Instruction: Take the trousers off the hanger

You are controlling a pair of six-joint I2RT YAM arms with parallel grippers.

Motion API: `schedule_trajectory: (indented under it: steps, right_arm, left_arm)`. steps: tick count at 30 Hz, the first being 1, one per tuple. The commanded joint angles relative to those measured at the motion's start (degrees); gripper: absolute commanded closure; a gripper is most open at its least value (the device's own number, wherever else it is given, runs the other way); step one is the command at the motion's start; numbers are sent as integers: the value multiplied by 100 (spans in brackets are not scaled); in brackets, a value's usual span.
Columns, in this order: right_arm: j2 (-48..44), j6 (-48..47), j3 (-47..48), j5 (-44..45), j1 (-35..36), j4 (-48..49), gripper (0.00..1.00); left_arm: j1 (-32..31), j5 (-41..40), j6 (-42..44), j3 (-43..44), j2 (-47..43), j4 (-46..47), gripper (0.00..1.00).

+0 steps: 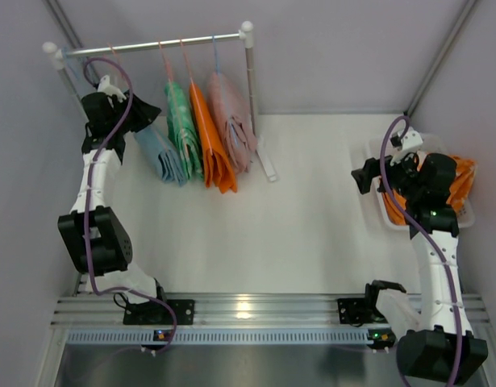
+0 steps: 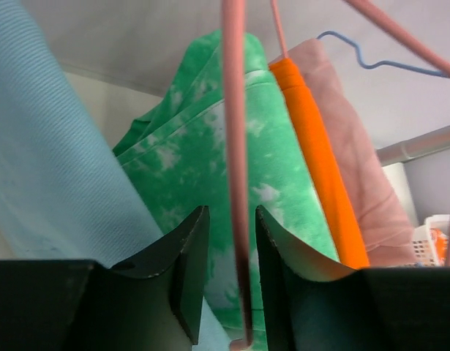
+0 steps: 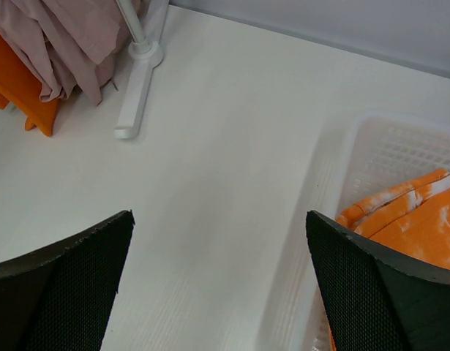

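With the light blue trousers [image 1: 160, 155] hanging on the rail [image 1: 151, 47], the left gripper [image 2: 232, 216] is holding its jaws narrowly parted around a pink hanger wire [image 2: 235, 146], so a pull now is probably risking dragging the hanger off too, while the right gripper [image 3: 219, 219] is idling spread wide

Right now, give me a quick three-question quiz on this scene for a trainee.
1. True or false: the right claw is open over the table.
2. On the rack, which hangs nearest the left claw? A pink cloth, B blue trousers, C orange cloth.
3. Fill in: the basket holds ___ printed trousers.
Key: 1 true; 2 B; 3 orange.
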Motion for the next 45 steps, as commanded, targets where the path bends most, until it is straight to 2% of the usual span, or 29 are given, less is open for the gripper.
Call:
schedule_trajectory:
  steps: [1, 4, 7, 8, 10, 21, 31, 37, 45]
  right_arm:
    - [-67, -65, -44, -114, 75, 158, 0]
    - [-67, -39, -61, -150, 75, 158, 1]
    - [-58, -30, -70, -159, 75, 175, 1]
    - [-58, -21, -70, -159, 75, 184, 1]
    - [-58, -21, -53, -167, 75, 184, 1]
    - [-119, -3, 9, -264, 75, 149, 0]
    - [-163, 32, 97, -352, 75, 96, 1]
    - [-190, 67, 132, -396, 75, 87, 1]
    - [-295, -38, 141, -370, 75, -44, 1]
  left_arm:
    - [56, 424, -428, -22, -41, 898, 66]
    - [135, 521, -595, -48, -24, 1013, 70]
    - [205, 688, -754, -22, 20, 1083, 79]
    - [223, 723, -789, -13, 29, 1092, 89]
    - [249, 837, -885, 4, 29, 1153, 100]
    - [275, 1268, -1290, 215, -375, 1400, 100]
    - [276, 1505, -1185, 821, -990, 978, 100]
    - [267, 1628, -816, 1137, -1078, 680, 100]
    - [276, 1804, -517, 831, -1570, -67, 100]
